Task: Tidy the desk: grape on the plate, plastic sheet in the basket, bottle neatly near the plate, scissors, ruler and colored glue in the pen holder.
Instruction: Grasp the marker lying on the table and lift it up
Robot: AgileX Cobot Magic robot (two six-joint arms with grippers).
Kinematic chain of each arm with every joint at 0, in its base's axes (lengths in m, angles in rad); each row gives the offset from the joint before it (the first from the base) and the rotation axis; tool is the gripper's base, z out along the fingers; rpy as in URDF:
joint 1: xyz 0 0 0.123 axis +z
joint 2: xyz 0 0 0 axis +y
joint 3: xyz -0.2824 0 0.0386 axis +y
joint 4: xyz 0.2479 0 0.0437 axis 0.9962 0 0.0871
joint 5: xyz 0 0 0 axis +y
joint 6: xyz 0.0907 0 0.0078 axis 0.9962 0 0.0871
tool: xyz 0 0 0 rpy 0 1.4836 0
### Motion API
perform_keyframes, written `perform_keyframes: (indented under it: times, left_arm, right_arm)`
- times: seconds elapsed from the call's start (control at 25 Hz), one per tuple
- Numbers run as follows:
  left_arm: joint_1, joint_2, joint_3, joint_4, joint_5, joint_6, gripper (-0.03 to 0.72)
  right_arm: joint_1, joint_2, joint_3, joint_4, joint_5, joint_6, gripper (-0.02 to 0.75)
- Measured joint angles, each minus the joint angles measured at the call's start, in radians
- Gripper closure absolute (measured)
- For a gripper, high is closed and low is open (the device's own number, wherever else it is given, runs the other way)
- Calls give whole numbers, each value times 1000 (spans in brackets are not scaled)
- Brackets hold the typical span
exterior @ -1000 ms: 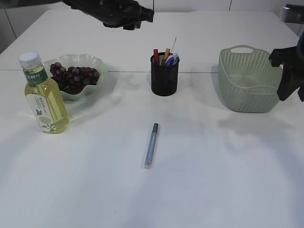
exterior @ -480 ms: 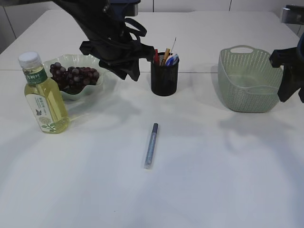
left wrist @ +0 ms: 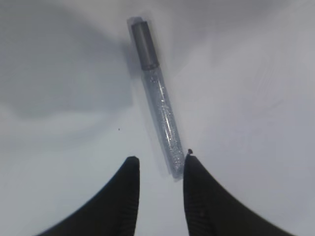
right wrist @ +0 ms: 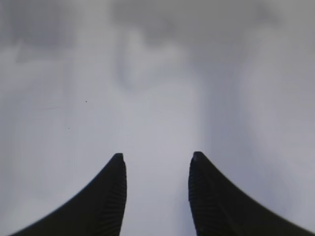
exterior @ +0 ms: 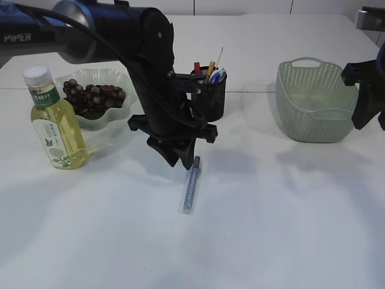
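Note:
The colored glue (exterior: 191, 184), a grey glitter tube with a dark cap, lies alone on the white table (exterior: 271, 211). My left gripper (exterior: 178, 161) hangs open just above and left of its capped end. In the left wrist view the tube (left wrist: 156, 101) runs away from the open gripper (left wrist: 160, 160), its clear end beside the right fingertip (left wrist: 189, 160), with nothing held. The grape bunch (exterior: 93, 95) is on the pale green plate (exterior: 123, 81), and the bottle (exterior: 55, 123) stands upright beside it. Several items stick out of the black pen holder (exterior: 210, 99). My right gripper (right wrist: 157, 156) is open and empty.
The green basket (exterior: 313, 108) stands at the back right, with the right arm (exterior: 367, 96) just beyond its right side at the frame edge. The left arm (exterior: 150, 72) crosses in front of the plate and pen holder. The plastic sheet is not clearly visible.
The left arm swung from the far back of the table forward and down, ending low over the glue tube. The right arm has not moved.

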State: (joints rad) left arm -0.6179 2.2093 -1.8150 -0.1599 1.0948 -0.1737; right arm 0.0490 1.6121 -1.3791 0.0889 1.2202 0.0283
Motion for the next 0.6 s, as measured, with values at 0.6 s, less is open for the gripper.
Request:
perform_keyframes:
  times: [0.6]
  left_arm:
    - [-4,160,-187,-11,28,0,449]
  right_arm:
    - [0,0,0,0,2,0,393]
